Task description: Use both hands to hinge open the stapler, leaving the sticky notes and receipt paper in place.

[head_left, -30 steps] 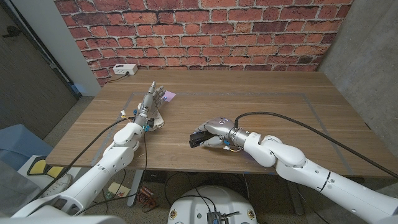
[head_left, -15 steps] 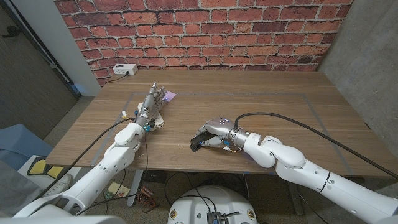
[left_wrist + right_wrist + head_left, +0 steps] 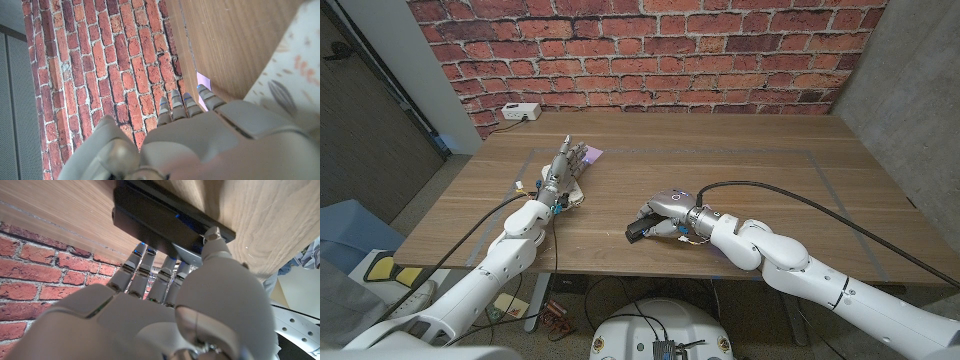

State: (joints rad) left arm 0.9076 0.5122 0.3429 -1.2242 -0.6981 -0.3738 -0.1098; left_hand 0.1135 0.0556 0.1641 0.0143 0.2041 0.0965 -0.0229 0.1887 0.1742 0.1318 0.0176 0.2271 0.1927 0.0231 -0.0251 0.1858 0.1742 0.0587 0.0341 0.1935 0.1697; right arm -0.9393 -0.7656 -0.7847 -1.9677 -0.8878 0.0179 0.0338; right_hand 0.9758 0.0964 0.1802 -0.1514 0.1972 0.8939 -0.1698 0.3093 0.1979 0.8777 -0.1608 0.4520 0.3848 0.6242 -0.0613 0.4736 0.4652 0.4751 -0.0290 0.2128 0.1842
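Black stapler [image 3: 638, 227] lies on the worktop [image 3: 740, 170] near its front edge, and the right hand [image 3: 665, 212] covers it, fingers on the far side and thumb at its near end, so it seems gripped. If only this hand lifts, I think the whole stapler may rise or slide instead of hinging. Left hand [image 3: 563, 165], fingers straight and together, holds nothing, beside the purple sticky notes [image 3: 591, 153], which it could push when leaving.
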